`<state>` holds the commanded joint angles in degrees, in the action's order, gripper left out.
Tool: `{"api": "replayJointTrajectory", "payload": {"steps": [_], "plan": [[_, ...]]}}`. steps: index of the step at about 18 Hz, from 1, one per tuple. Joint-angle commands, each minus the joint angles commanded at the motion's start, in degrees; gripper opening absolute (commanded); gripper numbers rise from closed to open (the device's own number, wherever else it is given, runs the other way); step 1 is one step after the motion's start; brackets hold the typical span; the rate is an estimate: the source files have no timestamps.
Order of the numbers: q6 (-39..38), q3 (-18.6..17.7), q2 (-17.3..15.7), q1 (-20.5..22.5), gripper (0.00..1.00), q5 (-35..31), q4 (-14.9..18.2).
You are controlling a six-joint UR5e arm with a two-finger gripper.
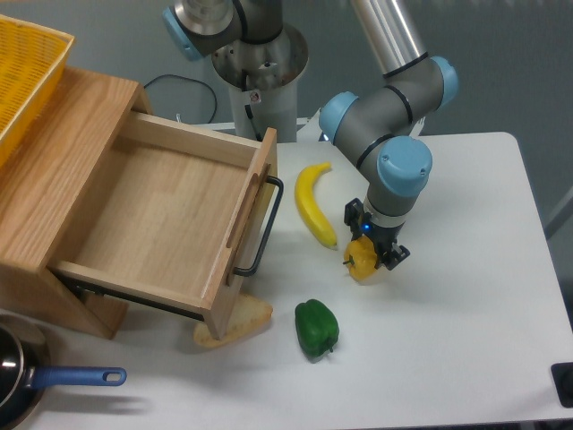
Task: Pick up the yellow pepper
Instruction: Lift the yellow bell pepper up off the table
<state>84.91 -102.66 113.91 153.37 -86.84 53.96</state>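
Observation:
The yellow pepper [362,263] is small and yellow-orange and sits on the white table right of the middle. My gripper [370,253] comes down on it from above, with a dark finger on each side of it. The gripper body hides the pepper's top. The fingers look closed against the pepper, which still seems to rest on the table.
A yellow banana [313,202] lies just left of the gripper. A green bell pepper [317,328] lies nearer the front. An open wooden drawer [170,215] stands at the left, with a bread slice [235,322] under its corner. A yellow basket [25,72] and a blue-handled pan [54,380] are at the far left.

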Motion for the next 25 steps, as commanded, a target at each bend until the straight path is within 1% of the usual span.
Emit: {"api": "replayJointTrajectory", "payload": {"steps": [4, 5, 6, 8, 12, 14, 16, 19, 21, 23, 25], "plan": [[-0.45, 2.81, -0.44, -0.09, 0.29, -0.44, 0.79], [-0.71, 3.34, -0.79, 0.0, 0.29, -0.44, 1.75], [-0.8, 4.21, -1.23, 0.09, 0.29, -0.44, 3.24], [-0.71, 6.84, -1.58, 0.26, 0.29, -0.44, 7.36], [-0.8, 13.96, -2.02, 0.35, 0.29, -0.44, 17.64], [-0.8, 16.08, -1.94, 0.44, 0.29, -0.44, 20.64], [-0.71, 17.4, -2.02, 0.61, 0.3, -0.7, 21.71], [-0.53, 19.59, -1.67, 0.79, 0.3, -4.29, 21.8], [-0.53, 21.18, -1.32, 0.79, 0.3, -4.92, 21.8], [-0.53, 23.28, -0.36, 0.79, 0.31, -6.15, 21.88], [-0.45, 24.52, 0.35, 0.79, 0.32, -6.68, 22.23]]}}
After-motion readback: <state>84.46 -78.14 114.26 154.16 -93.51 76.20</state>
